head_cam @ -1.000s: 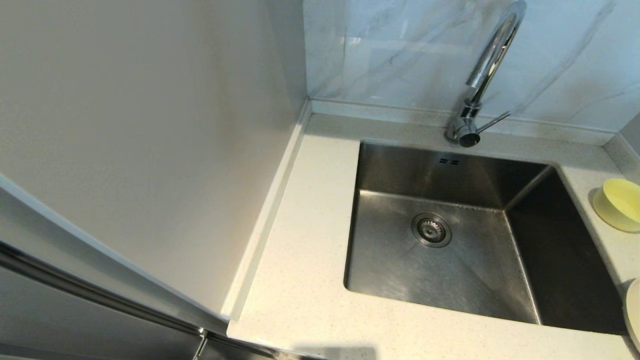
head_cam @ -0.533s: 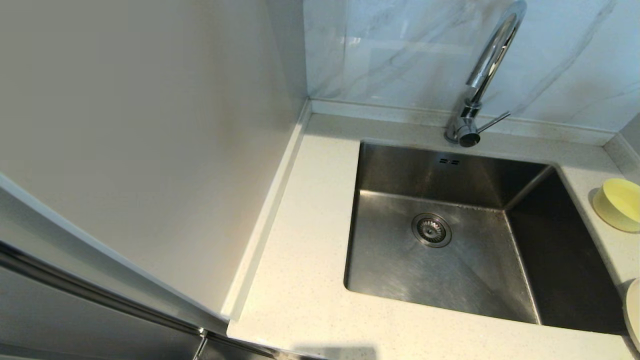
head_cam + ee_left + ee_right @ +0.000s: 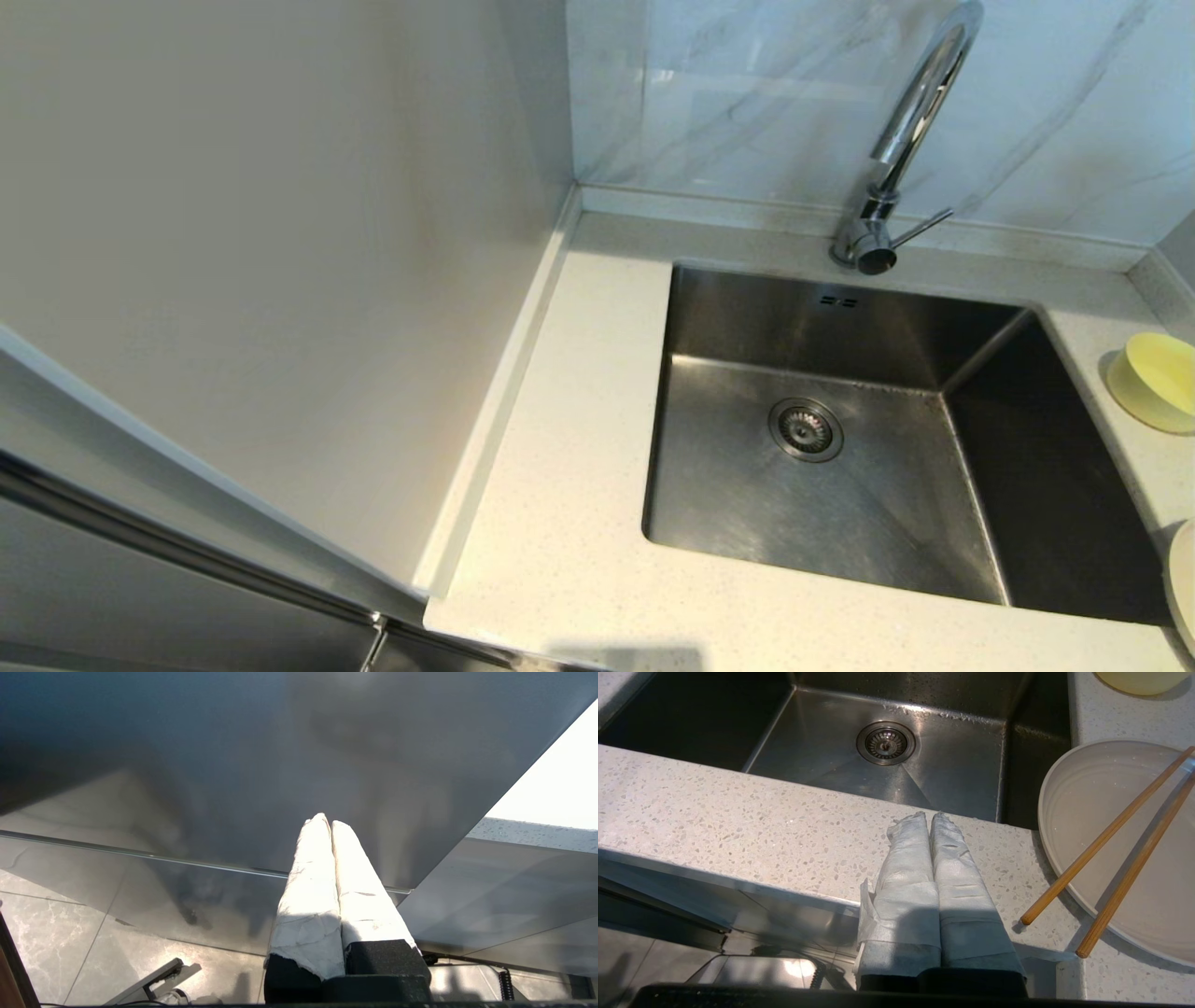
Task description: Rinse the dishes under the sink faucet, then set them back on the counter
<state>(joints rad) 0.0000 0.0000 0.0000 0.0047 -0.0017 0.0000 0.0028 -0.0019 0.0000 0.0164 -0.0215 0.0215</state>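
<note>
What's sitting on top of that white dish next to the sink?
A pair of wooden chopsticks lies across the white dish, their tips overhanging its rim onto the counter. Nothing else shows on the visible part; the dish's far side runs out of view.

Brushed steel sink [image 3: 840,485], glossy chrome faucet [image 3: 910,121], speckled stone counter [image 3: 569,523], wooden chopsticks [image 3: 1106,837].

counter [image 3: 560,523] | on it: yellow bowl [image 3: 1158,381], white dish [image 3: 1115,844]
</note>
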